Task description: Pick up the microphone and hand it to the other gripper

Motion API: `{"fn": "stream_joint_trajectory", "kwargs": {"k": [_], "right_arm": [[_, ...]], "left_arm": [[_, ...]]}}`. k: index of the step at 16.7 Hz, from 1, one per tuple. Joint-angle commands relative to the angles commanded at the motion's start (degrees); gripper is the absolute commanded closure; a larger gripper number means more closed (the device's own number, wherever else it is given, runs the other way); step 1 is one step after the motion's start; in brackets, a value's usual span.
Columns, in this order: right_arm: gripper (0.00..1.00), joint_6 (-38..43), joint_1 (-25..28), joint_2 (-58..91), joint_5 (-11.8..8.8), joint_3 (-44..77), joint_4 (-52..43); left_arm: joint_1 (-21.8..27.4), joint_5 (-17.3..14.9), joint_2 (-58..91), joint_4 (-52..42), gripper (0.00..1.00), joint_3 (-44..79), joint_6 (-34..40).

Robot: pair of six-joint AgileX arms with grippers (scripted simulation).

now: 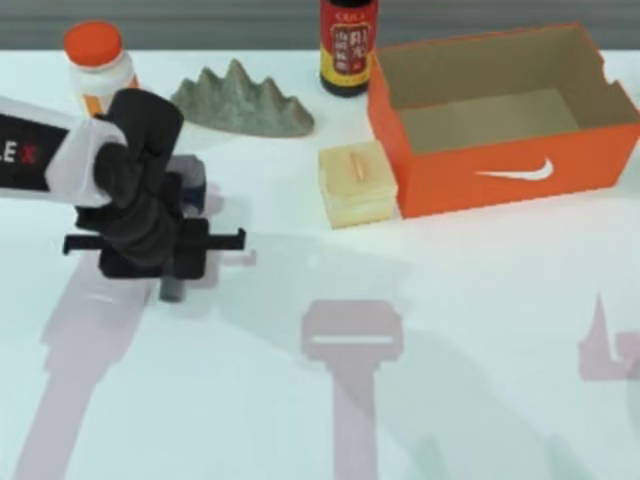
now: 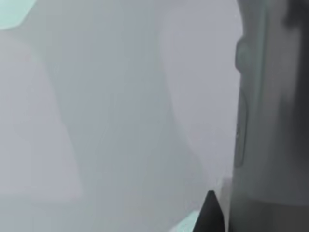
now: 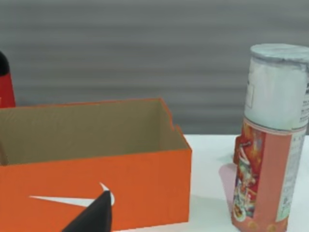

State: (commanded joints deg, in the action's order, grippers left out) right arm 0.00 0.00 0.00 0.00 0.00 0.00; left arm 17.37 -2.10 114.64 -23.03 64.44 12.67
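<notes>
The microphone lies on the left side of the table, under my left gripper [image 1: 165,255]. Its dark navy head [image 1: 193,183] sticks out on the far side of the wrist. The grey handle's end [image 1: 170,290] pokes out on the near side. In the left wrist view the grey handle [image 2: 270,121] fills one edge, and a black fingertip [image 2: 210,212] sits right against its side. The second finger is hidden behind the handle. The other gripper, on my right arm, is outside the top view. Its wrist view shows a single black fingertip [image 3: 99,212] with nothing near it.
An open orange shoebox [image 1: 500,175] stands at the back right, with a pale yellow block [image 1: 355,185] beside it. Along the back stand a dark sauce bottle [image 1: 348,45], a grey rock-like ridge [image 1: 240,100] and a white bottle with an orange cap [image 1: 97,62]. A tall can [image 3: 273,135] stands near the right arm.
</notes>
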Motion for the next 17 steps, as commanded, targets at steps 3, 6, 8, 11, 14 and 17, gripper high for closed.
{"fn": "stream_joint_trajectory", "kwargs": {"k": [3, 6, 8, 11, 14, 17], "right_arm": [[0.00, 0.0, 0.0, 0.0, 0.0, 0.0, 0.0], [0.00, 0.0, 0.0, 0.0, 0.0, 0.0, 0.0], [0.00, 0.0, 0.0, 0.0, 0.0, 0.0, 0.0], [0.00, 0.0, 0.0, 0.0, 0.0, 0.0, 0.0], [0.00, 0.0, 0.0, 0.0, 0.0, 0.0, 0.0], [0.00, 0.0, 0.0, 0.0, 0.0, 0.0, 0.0]], "left_arm": [[-0.4, -4.8, -2.2, 11.6, 1.00, -2.8, -2.1], [-1.0, -10.7, -5.2, 26.2, 1.00, -7.0, -4.7], [-1.4, -14.8, -7.5, 37.2, 1.00, -10.1, -6.5], [-2.0, -20.8, -11.3, 53.3, 1.00, -14.5, -9.1], [-2.7, -25.8, -15.6, 65.4, 1.00, -18.1, -11.6], [-3.1, -29.0, -19.0, 72.2, 1.00, -20.3, -13.3]]}}
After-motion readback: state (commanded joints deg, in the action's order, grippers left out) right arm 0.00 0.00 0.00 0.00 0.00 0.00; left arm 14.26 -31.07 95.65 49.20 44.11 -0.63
